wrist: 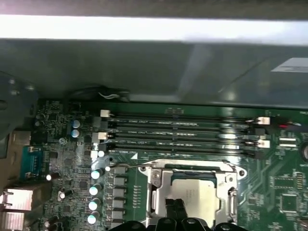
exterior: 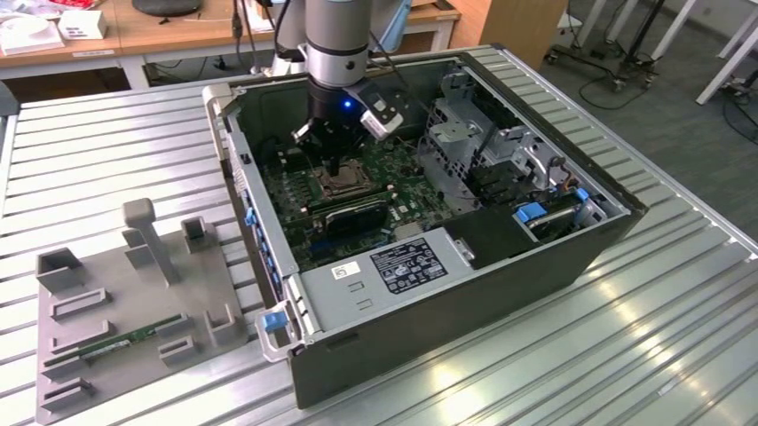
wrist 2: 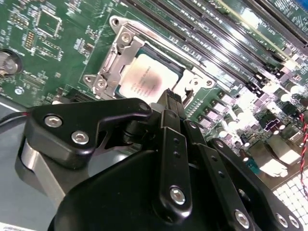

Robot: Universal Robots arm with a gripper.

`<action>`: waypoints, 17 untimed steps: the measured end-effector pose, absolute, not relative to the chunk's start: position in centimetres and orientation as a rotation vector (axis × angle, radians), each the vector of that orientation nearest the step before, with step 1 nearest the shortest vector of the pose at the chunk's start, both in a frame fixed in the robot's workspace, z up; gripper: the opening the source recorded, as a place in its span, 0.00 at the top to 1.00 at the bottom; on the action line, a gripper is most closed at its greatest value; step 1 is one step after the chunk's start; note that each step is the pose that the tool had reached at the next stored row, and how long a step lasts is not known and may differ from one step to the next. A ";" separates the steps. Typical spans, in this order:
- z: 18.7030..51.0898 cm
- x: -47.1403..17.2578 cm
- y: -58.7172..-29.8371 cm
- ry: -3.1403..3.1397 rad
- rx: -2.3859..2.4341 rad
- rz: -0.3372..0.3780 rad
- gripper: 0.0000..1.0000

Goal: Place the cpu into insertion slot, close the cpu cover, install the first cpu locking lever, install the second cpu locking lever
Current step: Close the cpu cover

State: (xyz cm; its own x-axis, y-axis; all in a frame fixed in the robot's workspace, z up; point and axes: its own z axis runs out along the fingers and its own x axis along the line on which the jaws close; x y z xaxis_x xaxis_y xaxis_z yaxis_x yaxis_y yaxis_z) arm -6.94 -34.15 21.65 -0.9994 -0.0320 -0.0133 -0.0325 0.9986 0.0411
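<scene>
While the cpu lies in the insertion slot, pincer closed, empty, by its edge.

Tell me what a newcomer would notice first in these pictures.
The open computer case sits at the middle of the exterior view, with the robot arm reaching down into it. In both wrist views the black gripper hangs shut over the pale cpu. The silvery cpu cover frames the cpu on the green board.

No text readable; label print (tiny) illegible
</scene>
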 end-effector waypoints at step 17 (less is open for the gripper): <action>20.8 -7.7 -34.2 3.128 -0.051 0.064 0.89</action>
